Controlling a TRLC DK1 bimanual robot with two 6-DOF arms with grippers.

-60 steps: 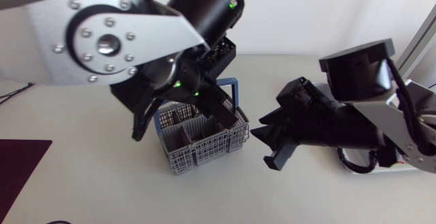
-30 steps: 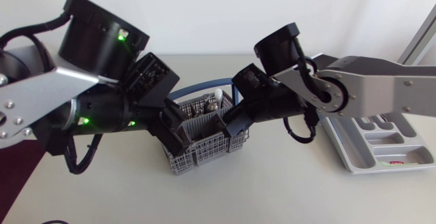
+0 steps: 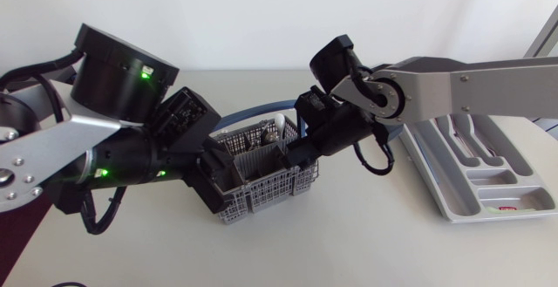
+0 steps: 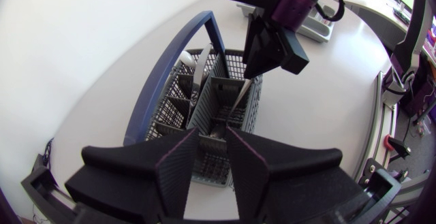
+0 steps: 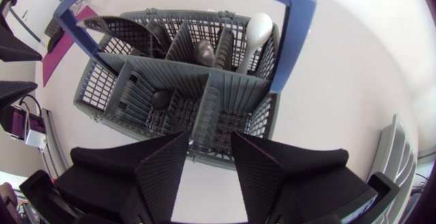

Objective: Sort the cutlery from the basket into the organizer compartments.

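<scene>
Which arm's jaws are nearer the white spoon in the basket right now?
Right. The right arm has its jaws at the basket's edge, near the white spoon; the left arm's jaws sit at the opposite end.

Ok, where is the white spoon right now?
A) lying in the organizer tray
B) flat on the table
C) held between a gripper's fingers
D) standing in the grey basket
D: the white spoon stands in a compartment of the grey basket, right beside the blue handle.
</scene>
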